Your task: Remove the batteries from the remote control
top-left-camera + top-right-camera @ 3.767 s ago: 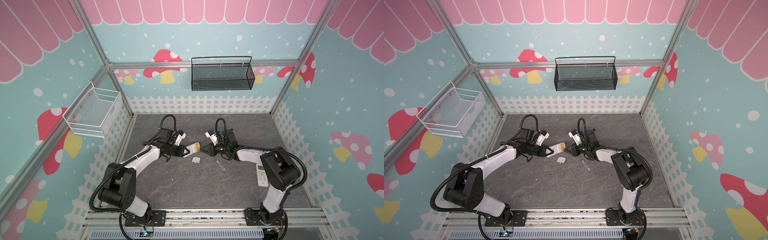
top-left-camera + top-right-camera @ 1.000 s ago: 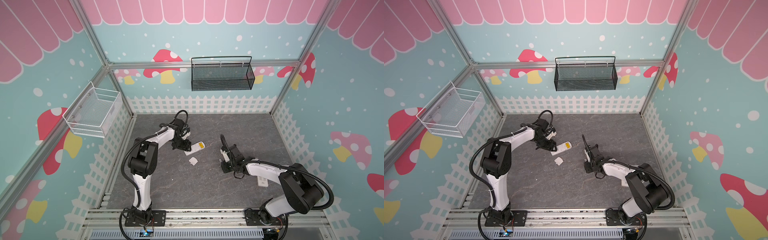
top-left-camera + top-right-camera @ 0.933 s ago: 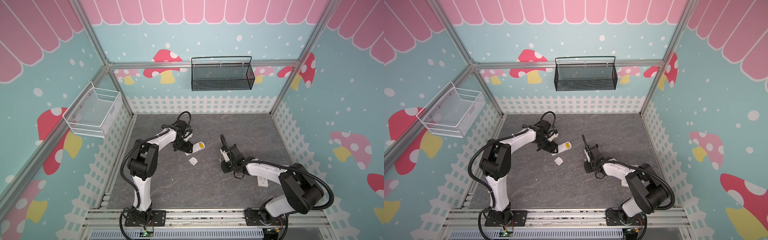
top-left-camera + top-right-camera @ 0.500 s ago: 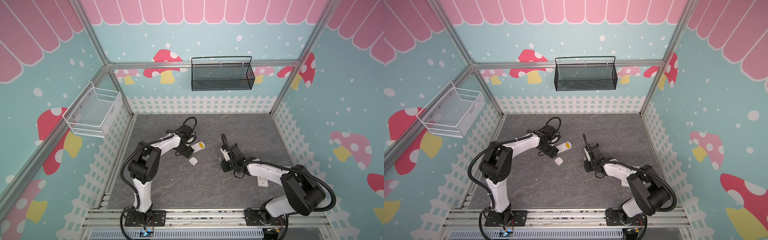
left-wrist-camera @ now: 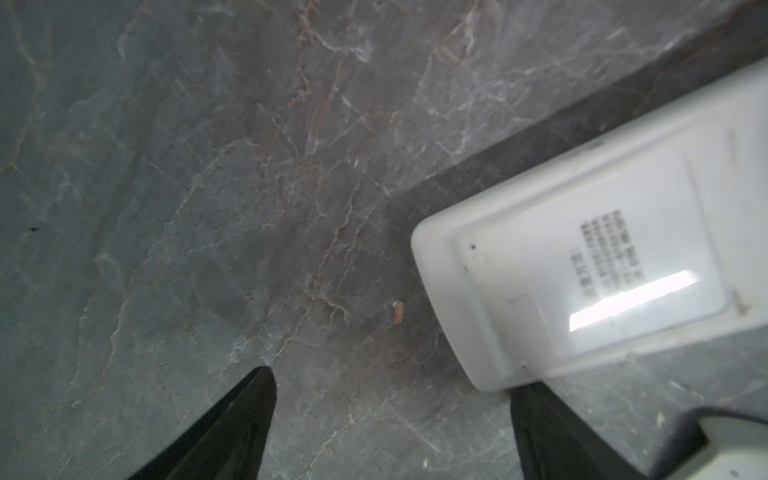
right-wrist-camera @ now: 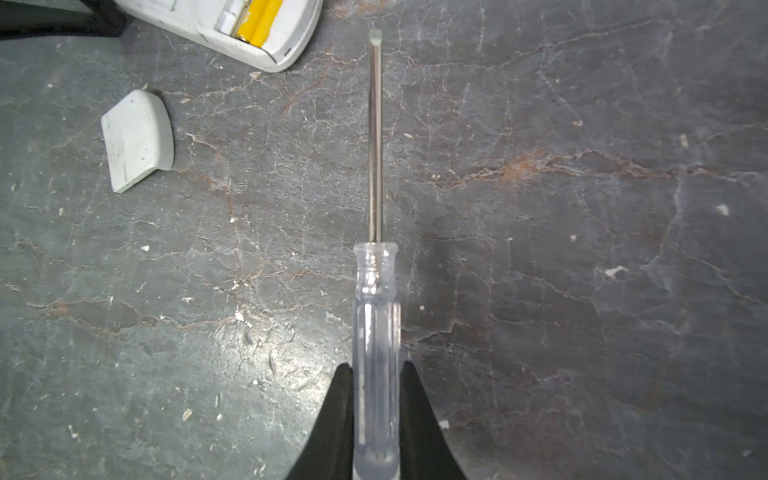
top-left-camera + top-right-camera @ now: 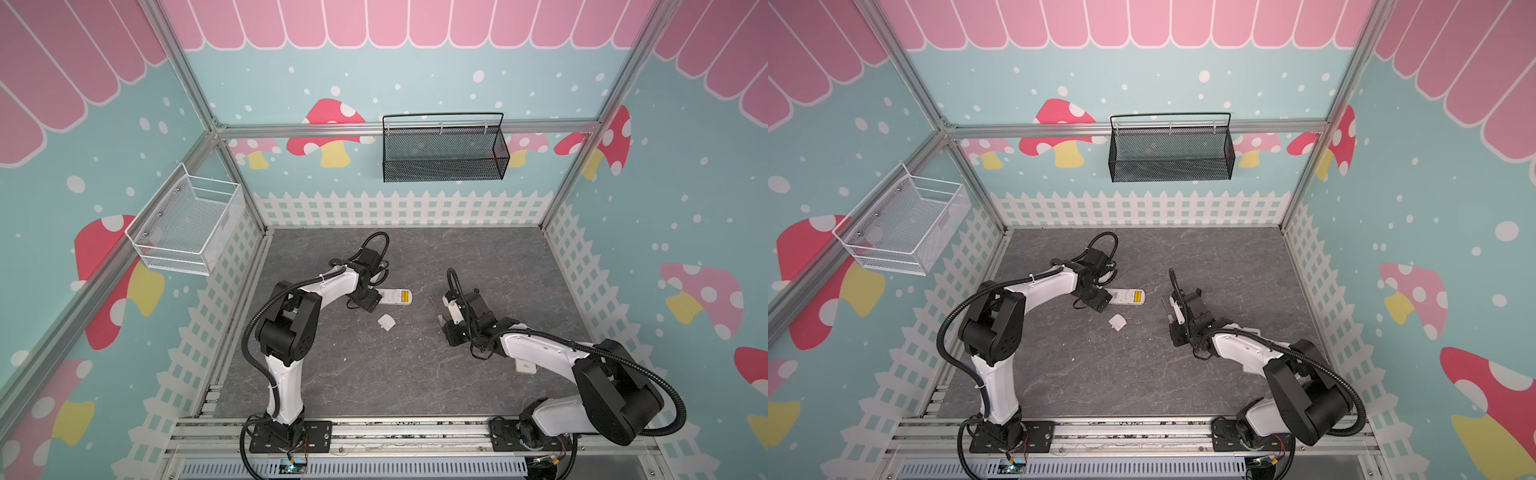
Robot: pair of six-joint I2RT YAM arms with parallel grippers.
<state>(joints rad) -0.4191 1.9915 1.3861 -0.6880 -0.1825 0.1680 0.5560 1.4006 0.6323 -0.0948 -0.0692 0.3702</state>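
The white remote control [image 7: 388, 297] lies flat on the grey table, its compartment uncovered, with two yellow batteries [image 7: 404, 297] side by side in its right end. They show again in the right wrist view, batteries [image 6: 259, 20] inside the remote control [image 6: 286, 45]. My left gripper [image 5: 390, 386] is open at the remote's left end [image 5: 602, 257]; that end lies beside one finger [image 5: 544, 419], and only table shows between the fingers. My right gripper [image 6: 376, 374] is shut on the clear handle of a screwdriver [image 6: 375, 145], whose tip points towards the remote from a short way off.
The loose white battery cover [image 7: 386, 322] lies just in front of the remote. A second white remote [image 7: 524, 368] lies partly under my right arm. A black mesh basket [image 7: 444, 153] hangs on the back wall and a white wire basket [image 7: 187, 224] on the left wall.
My left gripper has opened wider and shifted slightly at the remote's left end. The right arm, drawn back earlier with the screwdriver, has moved a little, its elbow shifting right and towards the front.
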